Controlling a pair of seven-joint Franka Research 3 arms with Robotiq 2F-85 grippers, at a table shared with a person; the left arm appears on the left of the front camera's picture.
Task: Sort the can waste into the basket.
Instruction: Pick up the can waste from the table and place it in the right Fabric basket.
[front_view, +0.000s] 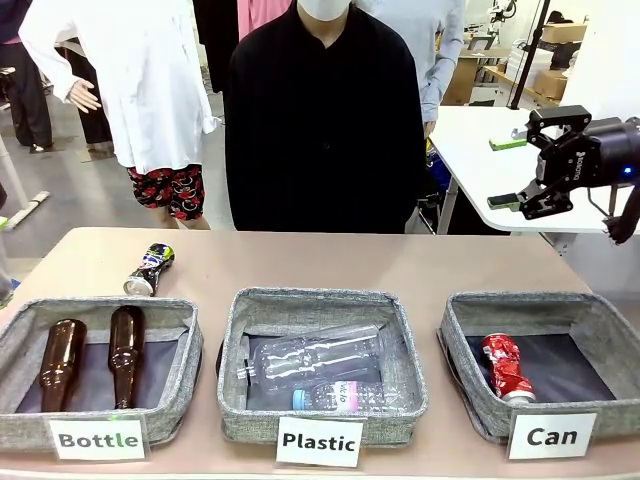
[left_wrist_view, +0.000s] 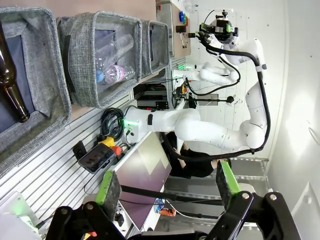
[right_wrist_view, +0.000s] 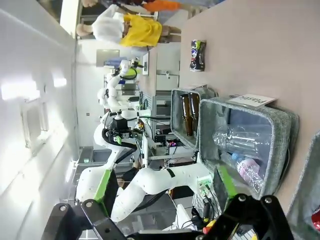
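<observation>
The crushed red can (front_view: 506, 366) lies inside the grey basket labelled "Can" (front_view: 462, 318) at the front right. On its side on the bare table at the far left, behind the "Bottle" basket, rests the dark can with blue, white and green print (front_view: 149, 269), which the right wrist view catches too (right_wrist_view: 198, 55). My right gripper (front_view: 506, 172) hangs open high above the table's far right, well clear of both cans. Its fingers (right_wrist_view: 103, 186) stand apart with nothing between them. My left gripper (left_wrist_view: 167, 184) is open and empty, off the table's left side.
The "Bottle" basket (front_view: 190, 330) holds two brown glass bottles (front_view: 126, 352). In the middle, the "Plastic" basket (front_view: 232, 330) holds clear plastic bottles (front_view: 315, 356). A person in black (front_view: 325, 120) stands at the far edge. Bare tabletop lies behind the baskets.
</observation>
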